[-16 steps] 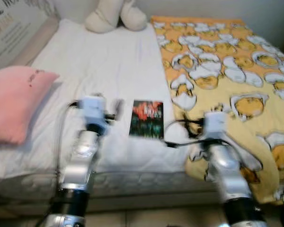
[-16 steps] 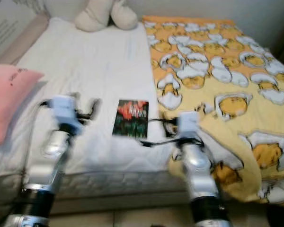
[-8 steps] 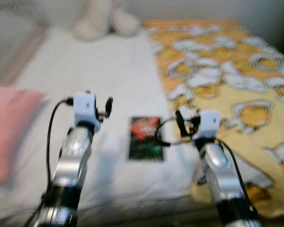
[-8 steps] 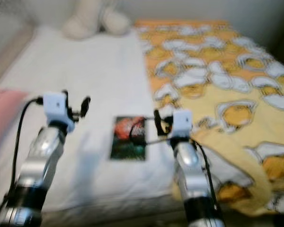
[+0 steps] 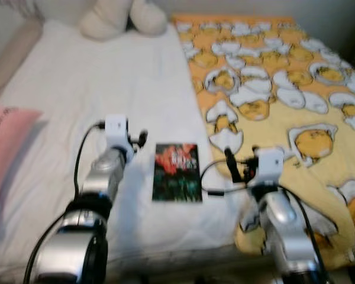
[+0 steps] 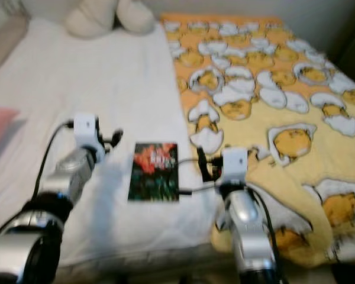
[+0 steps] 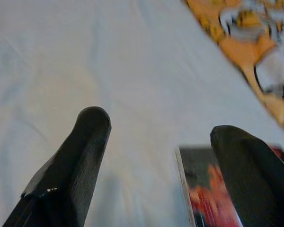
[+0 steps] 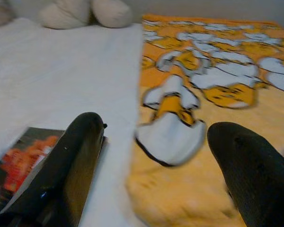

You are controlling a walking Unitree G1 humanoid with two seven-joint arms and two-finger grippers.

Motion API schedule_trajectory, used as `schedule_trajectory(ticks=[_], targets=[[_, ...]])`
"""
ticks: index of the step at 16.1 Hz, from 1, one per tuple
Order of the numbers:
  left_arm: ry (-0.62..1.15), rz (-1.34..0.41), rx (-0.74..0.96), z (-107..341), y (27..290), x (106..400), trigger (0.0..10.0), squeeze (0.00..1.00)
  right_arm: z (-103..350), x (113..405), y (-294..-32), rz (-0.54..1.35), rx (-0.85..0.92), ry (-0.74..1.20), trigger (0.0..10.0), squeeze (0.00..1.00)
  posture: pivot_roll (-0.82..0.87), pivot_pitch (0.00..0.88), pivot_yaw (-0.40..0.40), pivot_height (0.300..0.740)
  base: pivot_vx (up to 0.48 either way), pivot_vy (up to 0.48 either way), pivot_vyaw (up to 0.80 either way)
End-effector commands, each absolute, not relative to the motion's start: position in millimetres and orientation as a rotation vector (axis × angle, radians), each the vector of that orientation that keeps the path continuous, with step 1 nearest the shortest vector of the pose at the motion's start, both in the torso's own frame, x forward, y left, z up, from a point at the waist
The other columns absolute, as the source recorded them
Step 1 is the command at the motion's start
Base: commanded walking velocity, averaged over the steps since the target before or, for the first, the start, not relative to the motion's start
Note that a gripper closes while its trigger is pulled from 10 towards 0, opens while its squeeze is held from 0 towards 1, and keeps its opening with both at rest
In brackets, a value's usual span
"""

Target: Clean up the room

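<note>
On the bed (image 5: 106,77) your book (image 5: 177,171) lies flat between both spread, empty tools, long axis running near to far, left tool (image 5: 139,139) just beside its far-left corner, right tool (image 5: 229,164) slightly farther off.

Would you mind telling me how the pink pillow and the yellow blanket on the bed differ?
The pink pillow is lettered and plump, at the bed's left edge. The yellow blanket is patterned with white-and-yellow cartoon figures, spread flat over the right half and draping over the foot. Both lie on the white sheet.
</note>
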State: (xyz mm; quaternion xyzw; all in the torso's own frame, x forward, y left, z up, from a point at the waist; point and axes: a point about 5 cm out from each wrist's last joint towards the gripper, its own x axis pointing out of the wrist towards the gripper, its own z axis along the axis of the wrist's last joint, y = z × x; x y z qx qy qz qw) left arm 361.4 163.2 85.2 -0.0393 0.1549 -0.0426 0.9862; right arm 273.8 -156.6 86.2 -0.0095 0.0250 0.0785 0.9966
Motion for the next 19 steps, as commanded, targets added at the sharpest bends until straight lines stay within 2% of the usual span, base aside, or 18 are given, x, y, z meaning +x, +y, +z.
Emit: schedule_trajectory(ticks=[1,4,8,9,14,16,17,19], targets=[[0.309,-0.105,-0.099,88,156,365,10.0,0.00,87,270,-163,0.142,-0.030,0.057,10.0,0.00,-0.13,0.120,-0.017,0.740,0.000,0.000,-0.54],[0.357,0.017,-0.054,79,176,362,10.0,0.00,90,259,-169,0.127,-0.032,0.060,10.0,0.00,-0.15,0.152,-0.037,0.740,0.000,0.000,0.00],[0.410,0.039,-0.107,60,187,350,10.0,0.00,90,248,-167,0.139,-0.032,0.095,10.0,0.00,-0.16,0.206,-0.047,0.740,0.000,0.000,0.00],[0.402,0.026,-0.169,57,185,348,10.0,0.00,89,245,-169,0.135,-0.034,0.104,10.0,0.00,-0.16,0.211,-0.042,0.740,0.000,0.000,0.00],[0.312,-0.033,-0.143,58,180,340,10.0,0.00,89,239,-171,0.113,-0.028,0.123,10.0,0.00,-0.16,0.209,-0.021,0.740,0.000,0.000,0.00],[0.294,-0.095,-0.181,56,169,333,10.0,0.00,87,237,-170,0.112,-0.024,0.130,10.0,0.00,-0.15,0.204,-0.022,0.740,0.000,0.000,0.00],[0.324,-0.159,-0.210,51,155,328,10.0,0.00,87,236,-169,0.118,-0.021,0.135,10.0,0.00,-0.15,0.204,-0.027,0.740,0.000,0.000,0.00],[0.377,-0.140,-0.238,43,151,328,10.0,0.00,86,238,-167,0.139,-0.021,0.140,10.0,0.00,-0.15,0.204,-0.037,0.740,0.000,0.000,0.00]])
